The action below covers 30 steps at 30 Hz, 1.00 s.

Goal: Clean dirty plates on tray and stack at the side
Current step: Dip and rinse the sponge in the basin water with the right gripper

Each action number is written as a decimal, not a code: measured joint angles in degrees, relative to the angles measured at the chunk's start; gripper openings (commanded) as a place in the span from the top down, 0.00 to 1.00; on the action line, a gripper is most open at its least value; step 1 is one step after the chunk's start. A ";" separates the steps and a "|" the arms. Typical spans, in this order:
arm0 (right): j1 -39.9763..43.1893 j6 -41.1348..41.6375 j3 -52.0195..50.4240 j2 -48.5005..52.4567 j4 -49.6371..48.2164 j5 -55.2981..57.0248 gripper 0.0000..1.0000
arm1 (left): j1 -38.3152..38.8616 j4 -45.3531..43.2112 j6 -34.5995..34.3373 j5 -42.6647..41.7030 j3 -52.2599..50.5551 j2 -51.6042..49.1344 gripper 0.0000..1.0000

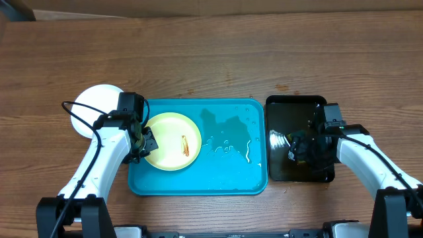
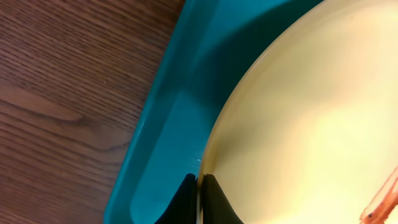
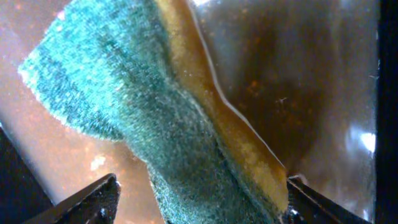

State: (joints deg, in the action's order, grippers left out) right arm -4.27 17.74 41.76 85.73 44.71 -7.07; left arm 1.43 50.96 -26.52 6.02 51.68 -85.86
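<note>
Pale yellow plate (image 1: 168, 142), flat in the left half of the turquoise tray (image 1: 198, 185), toward the near-left corner of the worktop (image 1: 211, 59). Round, so no long axis of its own. On it, right of centre, a thin red-orange smear (image 1: 186, 146), lengthwise from the near edge toward the far edge, slightly slanted. Left rim of the plate pinched tight between the two dark tips of the left gripper (image 2: 199, 186), the arm reaching in from the near-left.

Tray with its long sides parallel to the near edge of the worktop. Puddles and beads of water (image 1: 228, 135) over its right half.

White plate (image 1: 92, 106) on bare wood by the tray's far-left corner, partly hidden under the left arm. Touching the tray or not: cannot tell. One plate or a stack: cannot tell.

Black tray (image 1: 295, 102) just beside the turquoise tray's right short side, long axis from near edge to far edge, brownish liquid inside. Right gripper (image 1: 297, 151) down in it, still wide open around a sponge (image 3: 155, 124). Green scouring face and yellow body, twisted, its length running away from the fingers.
</note>
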 measured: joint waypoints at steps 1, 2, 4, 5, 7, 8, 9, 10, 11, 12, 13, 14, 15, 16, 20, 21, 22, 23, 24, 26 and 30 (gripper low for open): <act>0.00 0.07 -0.15 0.00 -0.39 0.07 0.18 | 0.00 0.00 0.00 0.00 0.00 0.00 0.96; 0.00 0.04 -0.42 -0.02 -1.20 0.13 0.24 | 0.00 0.00 0.00 0.00 0.00 0.00 0.96; 0.00 0.17 -1.36 -0.44 -5.64 1.11 0.57 | 0.00 0.00 0.00 0.00 0.00 0.00 0.96; -0.02 -0.13 -1.60 -0.52 -6.95 1.31 0.82 | 0.00 0.00 0.00 0.00 0.00 0.00 0.96; 0.02 0.00 -2.36 -0.57 -8.57 1.77 0.96 | 0.00 0.00 0.00 0.00 0.00 0.00 0.96; 0.02 -0.02 -2.71 -0.57 -8.63 1.77 0.96 | 0.00 0.00 0.00 0.00 0.00 0.00 0.96; 0.00 0.02 -2.89 -0.57 -8.57 1.66 0.96 | 0.00 0.02 0.00 0.00 0.00 0.00 0.96; 0.00 0.07 -2.95 -0.57 -8.41 1.55 0.93 | 0.00 0.02 0.00 0.00 0.00 0.00 0.96; 0.00 0.13 -2.93 -0.57 -7.98 1.51 0.83 | 0.00 0.02 0.00 0.00 0.00 0.00 0.96; 0.00 -0.04 -2.86 -0.57 -7.67 1.51 0.63 | 0.00 0.04 0.00 0.00 0.00 0.00 0.95; 0.02 0.13 -2.47 -0.55 -6.36 1.46 0.40 | 0.00 0.02 0.02 0.00 0.00 0.00 0.92; 0.00 0.00 -1.64 -0.48 -3.52 1.33 0.31 | 0.00 0.04 0.02 0.00 0.00 0.00 0.90; 0.00 -0.04 -0.50 -0.37 -0.52 1.36 0.21 | 0.00 0.04 0.11 0.02 0.00 0.00 0.87; 0.00 -0.15 1.86 0.04 2.69 1.36 0.20 | 0.00 0.15 0.17 0.02 0.00 0.00 0.86; 0.00 -1.81 6.95 0.20 1.22 1.31 0.20 | 0.00 0.09 0.33 0.04 0.00 0.00 0.85; 0.00 -2.08 7.34 0.20 -0.17 1.31 0.20 | 0.00 0.04 0.37 0.04 0.00 0.00 0.84; 0.00 -2.36 7.37 0.20 -1.18 1.31 0.20 | 0.00 0.02 0.39 0.04 0.00 0.00 0.84; 0.00 -2.60 7.28 0.20 -2.03 1.33 0.21 | 0.00 0.04 0.39 0.04 0.00 0.00 0.84; 0.00 -2.80 6.91 0.22 -3.06 1.33 0.21 | 0.00 0.02 0.39 0.04 0.00 0.00 0.84; 0.00 -2.97 5.46 0.22 -5.22 1.36 0.21 | 0.00 0.02 0.39 0.04 0.00 0.00 0.83; 0.00 -3.30 0.57 0.22 -9.40 1.33 0.90 | 0.00 0.07 0.61 0.09 0.00 0.00 0.65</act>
State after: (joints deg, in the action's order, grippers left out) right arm -4.27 14.44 42.33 85.95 35.31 -5.74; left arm 1.43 51.03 -25.91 6.11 51.68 -85.86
